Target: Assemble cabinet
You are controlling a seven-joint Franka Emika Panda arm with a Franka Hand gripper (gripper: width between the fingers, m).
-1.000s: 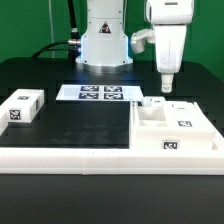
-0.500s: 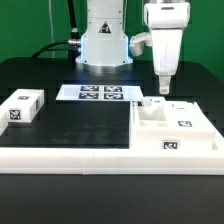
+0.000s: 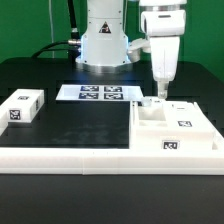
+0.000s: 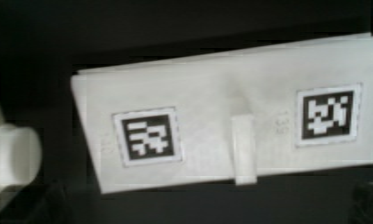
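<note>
Your gripper [image 3: 158,92] hangs just above the cabinet body [image 3: 176,132], over that body's far edge, with a clear gap between the fingertips and the white plastic. You cannot tell from either view how far apart the jaws stand: the exterior view shows the fingers as one narrow pale column, and the wrist view does not show them at all. Nothing appears to be held.

Straight below the jaws, the wrist view shows the cabinet body [image 4: 218,115] lying slightly askew, with a raised ridge [image 4: 245,150] running between two tags [image 4: 149,135]. The loose panel [image 3: 22,107] sits well away from the jaws, across the black table. The marker board [image 3: 100,93] lies off to one side of them, and the long rail [image 3: 70,155] runs along the near side of the cabinet body.

Mind these risks as you judge the descent:
- The body is turned a little against the jaw line, so one finger may land on the ridge or a wall top and skid the body instead of closing around it.
- If the jaws are narrow, they could strike the plastic rather than straddle it.
- A push from above near the far edge may tip or shift the body against the rail.
</note>
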